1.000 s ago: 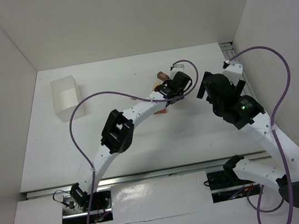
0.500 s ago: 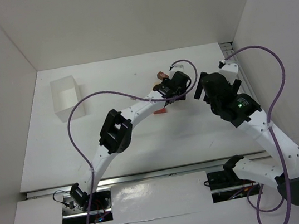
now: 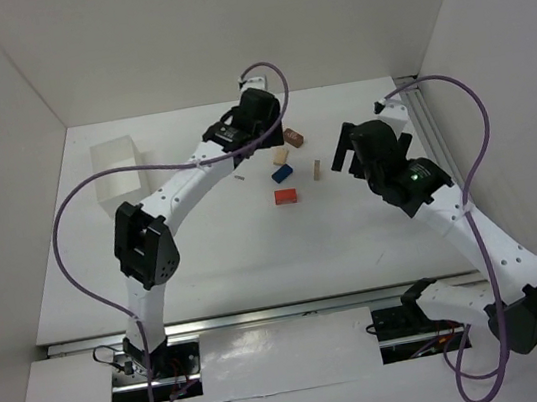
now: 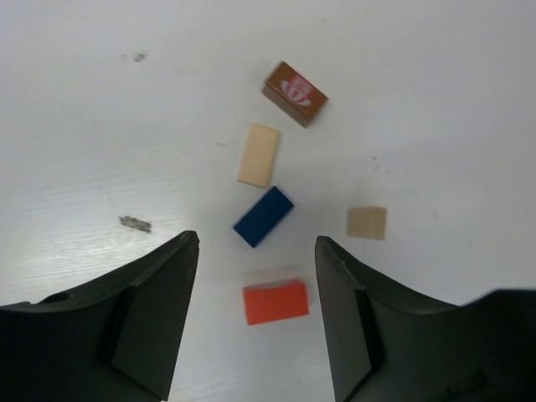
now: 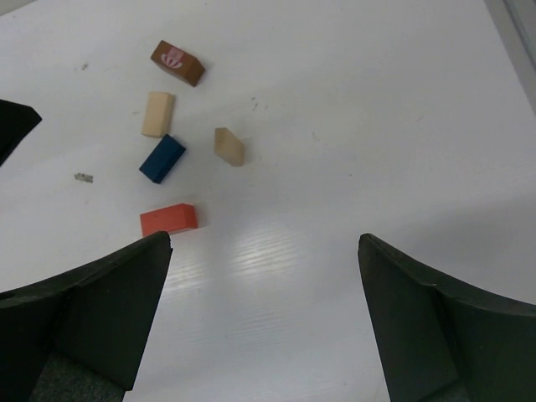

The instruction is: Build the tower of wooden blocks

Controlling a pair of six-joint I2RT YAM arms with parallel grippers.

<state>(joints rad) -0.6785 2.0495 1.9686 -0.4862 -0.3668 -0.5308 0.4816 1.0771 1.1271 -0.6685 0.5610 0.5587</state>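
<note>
Five small blocks lie loose and apart on the white table: a brown one (image 3: 293, 137) with a printed face (image 4: 295, 92), a pale one (image 3: 282, 155), a blue one (image 3: 282, 173), an orange-red one (image 3: 286, 196) and a small pale one (image 3: 316, 169). None is stacked. My left gripper (image 3: 264, 128) is open and empty, raised over them; in the left wrist view (image 4: 257, 241) the orange-red block (image 4: 275, 302) shows between its fingers, far below. My right gripper (image 3: 346, 148) is open and empty to their right; its wrist view (image 5: 264, 241) shows the blocks at upper left.
A translucent white tub (image 3: 121, 177) stands at the far left of the table. A tiny grey scrap (image 4: 132, 223) lies left of the blocks. White walls close in the table on three sides, and a rail (image 3: 426, 107) runs along the right edge.
My left arm has swung back and to the left, off the blocks, so they all show now. My right gripper has shifted slightly up and left.
</note>
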